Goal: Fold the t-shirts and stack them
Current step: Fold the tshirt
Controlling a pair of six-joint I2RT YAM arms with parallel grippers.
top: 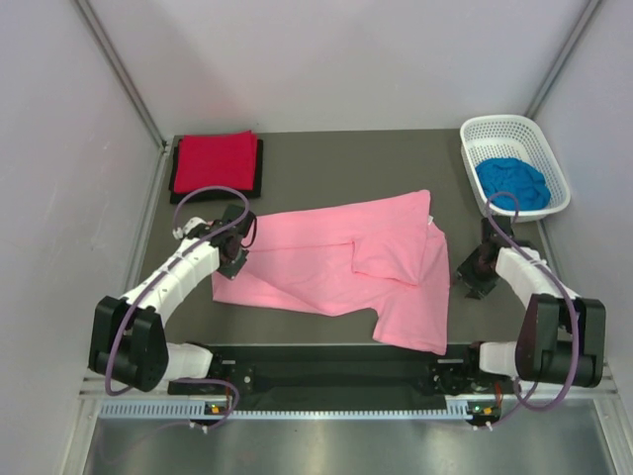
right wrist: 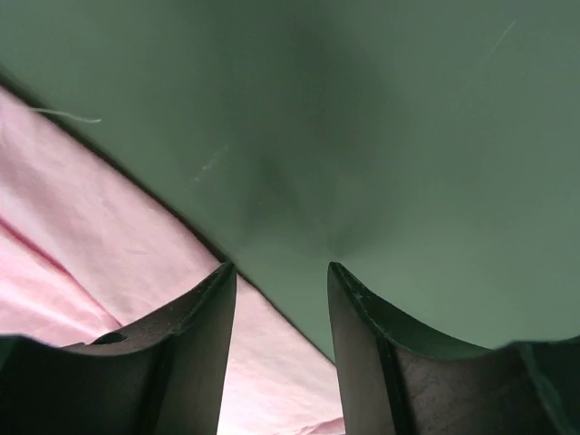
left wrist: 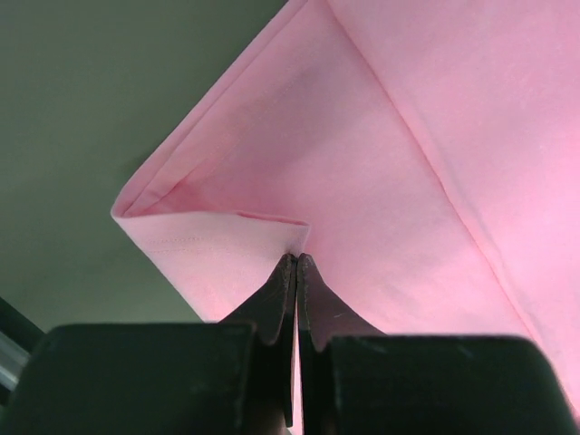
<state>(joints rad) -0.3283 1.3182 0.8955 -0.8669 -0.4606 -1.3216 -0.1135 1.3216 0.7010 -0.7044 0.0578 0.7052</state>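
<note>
Table (top: 326,158): dark grey-green top with pale walls on three sides. Pink t-shirt (top: 336,267): lies spread and partly folded across the middle of the table, one flap doubled over its centre, and its lower right corner reaches toward the near edge. Left arm (top: 178,272): white and black, reaching from the near left corner to the shirt's left edge. Right arm (top: 529,282): same build, bent at the near right, with its wrist just beside the shirt's right edge. Basket (top: 501,121): white plastic lattice, at the far right corner. Red t-shirt (top: 216,160): folded square at the far left corner, resting on a black t-shirt (top: 259,173) of which only a dark border shows. Blue t-shirt (top: 511,183): bunched inside the basket. Left gripper (left wrist: 296,258): clenched on a folded hem corner of the pink t-shirt, with cloth pinched between the closed fingers. Right gripper (right wrist: 281,272): released, jaws apart over the table, the shirt's edge running under its left finger.
</note>
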